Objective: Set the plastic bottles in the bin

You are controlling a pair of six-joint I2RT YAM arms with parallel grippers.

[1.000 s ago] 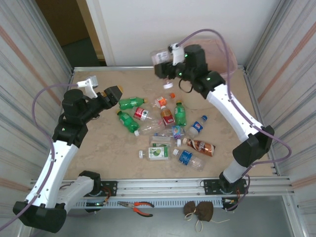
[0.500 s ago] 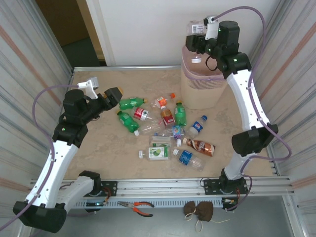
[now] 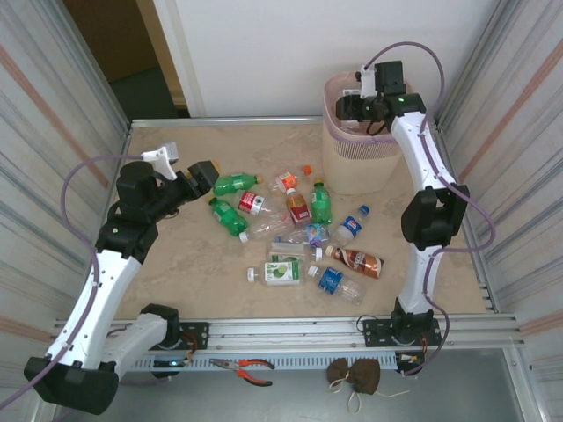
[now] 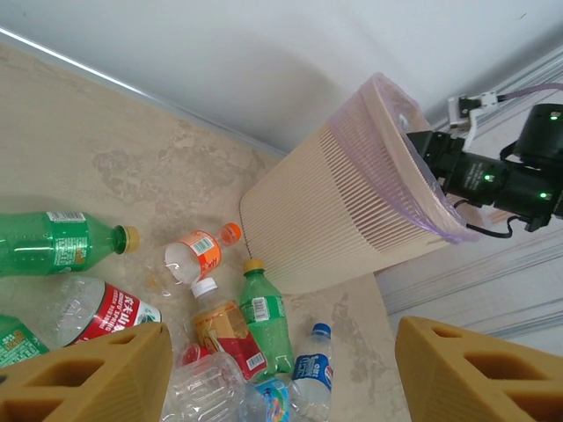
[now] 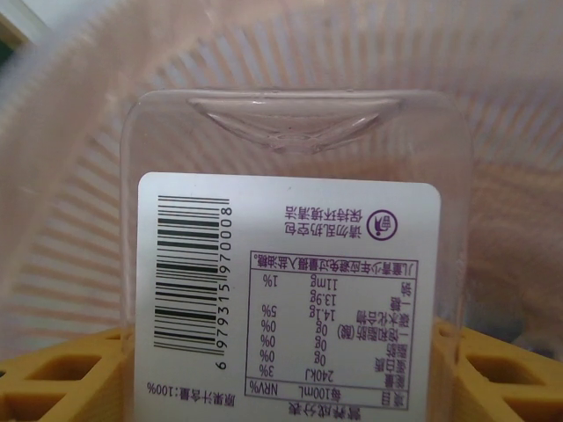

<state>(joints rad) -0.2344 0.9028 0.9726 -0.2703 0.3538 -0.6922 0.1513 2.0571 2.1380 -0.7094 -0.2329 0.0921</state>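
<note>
While right hand (image 5: 281, 382) grips one clear bottle (image 5: 295, 132) over the bin (image 3: 352, 167), approx. a dozen bottles (image 3: 321, 204) lie on bench (image 3: 176, 264) left of it; left hand (image 3: 205, 174) spread, empty.

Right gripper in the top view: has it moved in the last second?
Yes. The right gripper has swung right, from left of the bin to over its mouth, holding a clear bottle.
</note>
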